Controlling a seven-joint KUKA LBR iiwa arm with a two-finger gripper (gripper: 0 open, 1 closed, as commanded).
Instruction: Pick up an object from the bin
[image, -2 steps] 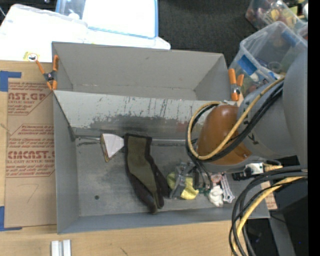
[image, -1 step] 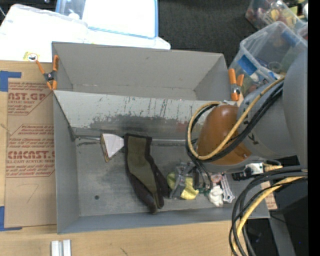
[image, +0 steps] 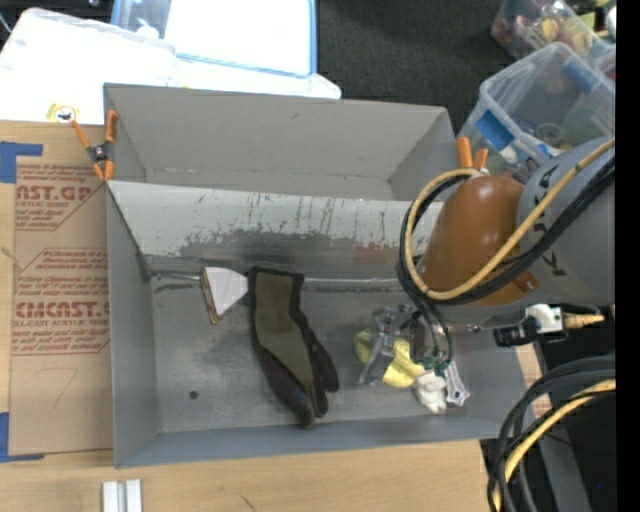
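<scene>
Yellow lump (image: 397, 376) under gripper (image: 413, 372), nr bin's (image: 190, 385) right wall; glove (image: 285, 330) apart.

You have soft, even light from above. The bin's (image: 130, 330) back wall looks bright and its floor looks duller. The orange cover (image: 480, 235) shines a little. The white sheets (image: 60, 50) behind the bin glare.

A small crumpled yellow thing (image: 403, 372) lies on the bin (image: 190, 385) floor, near its right front corner
</scene>
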